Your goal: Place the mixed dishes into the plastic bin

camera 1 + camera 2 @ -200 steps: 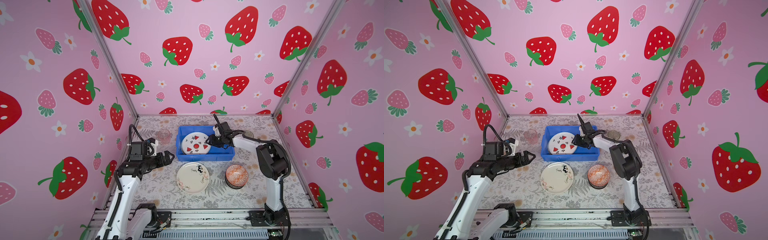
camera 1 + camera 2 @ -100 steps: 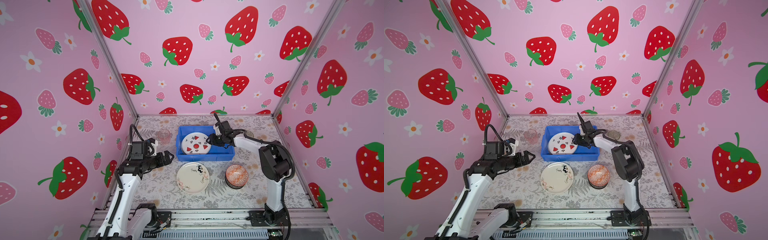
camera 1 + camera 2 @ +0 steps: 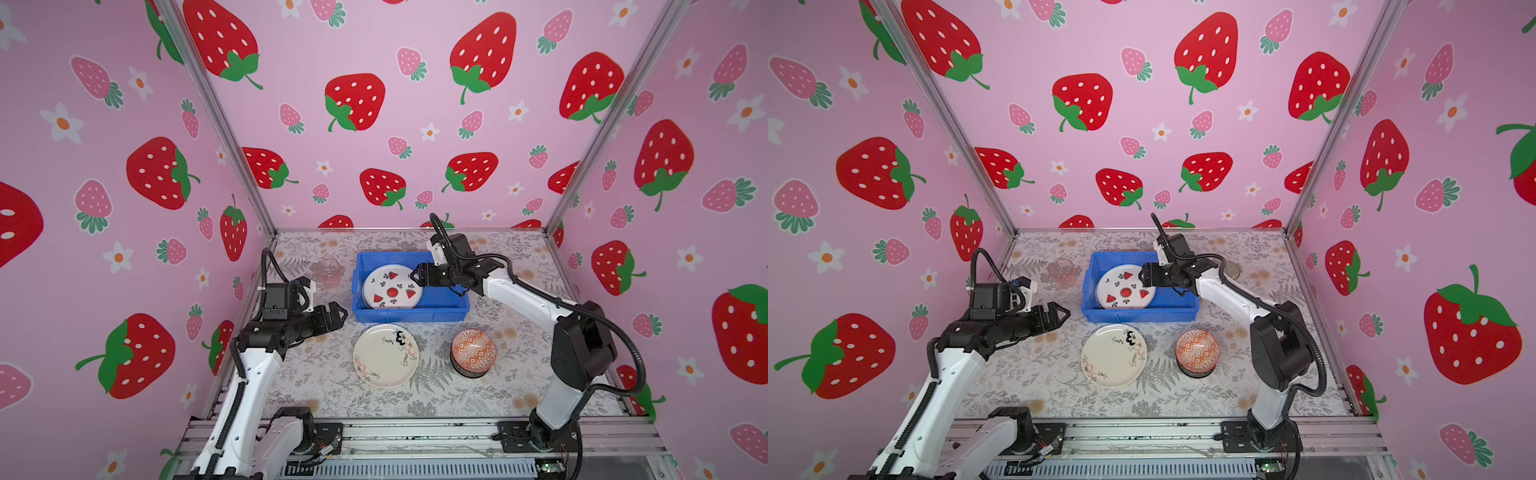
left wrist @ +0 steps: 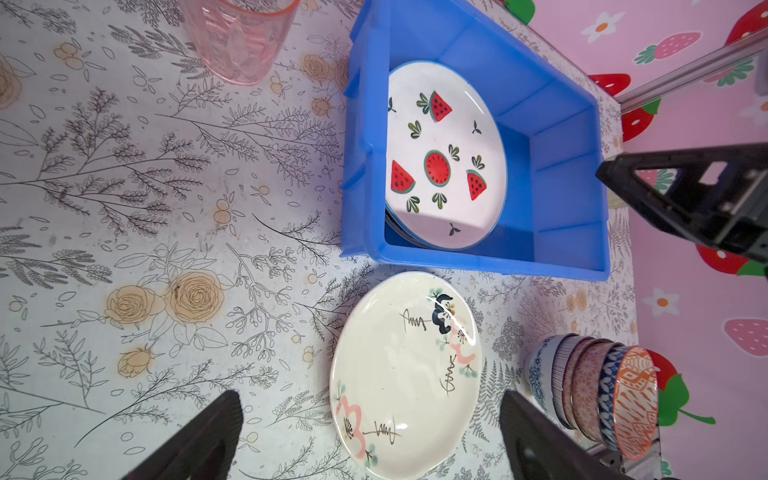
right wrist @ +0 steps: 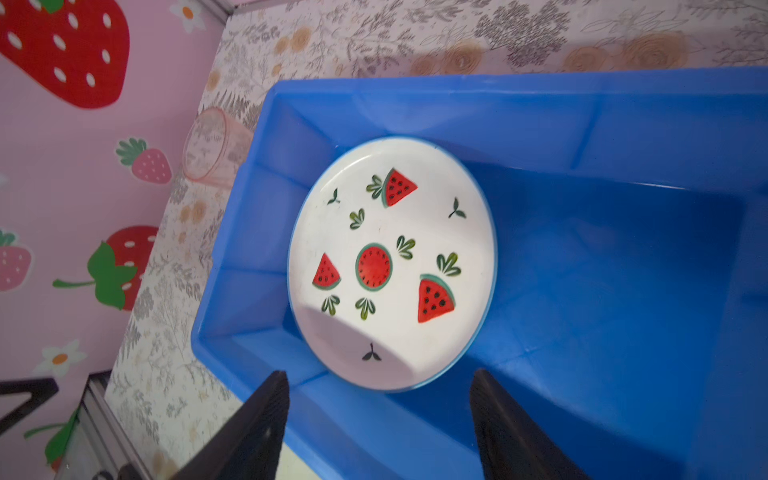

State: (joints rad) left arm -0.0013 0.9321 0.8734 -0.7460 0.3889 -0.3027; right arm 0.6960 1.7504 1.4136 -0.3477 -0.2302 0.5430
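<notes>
– While the right end effector [image 3: 415,276] hangs over the blue plastic bin [image 3: 440,307], is it gripping anything?
– No. Seen from the right wrist, its two dark fingers [image 5: 257,424] stand apart with nothing clamped between them. It sits above the bin's right half, tips pointing at the right-hand edge of the watermelon plate [image 5: 390,262].
– And that plate?
– Inside the bin, in its left half. It appears slightly tilted, resting on something darker whose rim just shows beneath it in the left wrist view; I cannot tell what that is.
– What about the left end effector [image 3: 338,313]?
– Open wide as well, and empty. It is held above the worktop [image 3: 311,374] just off the bin's front left corner, pointing toward the bin.
– Which dishes are outside the bin?
– The cream floral plate [image 3: 384,355] lies flat on the worktop just in front of the bin's front wall, not touching it. The stack of small patterned bowls [image 3: 473,353], orange one on top, stands in front of the bin's right half, beside that plate with a gap between them. The pink glass cup [image 3: 327,272] stands upright just left of the bin, near its back left corner.
</notes>
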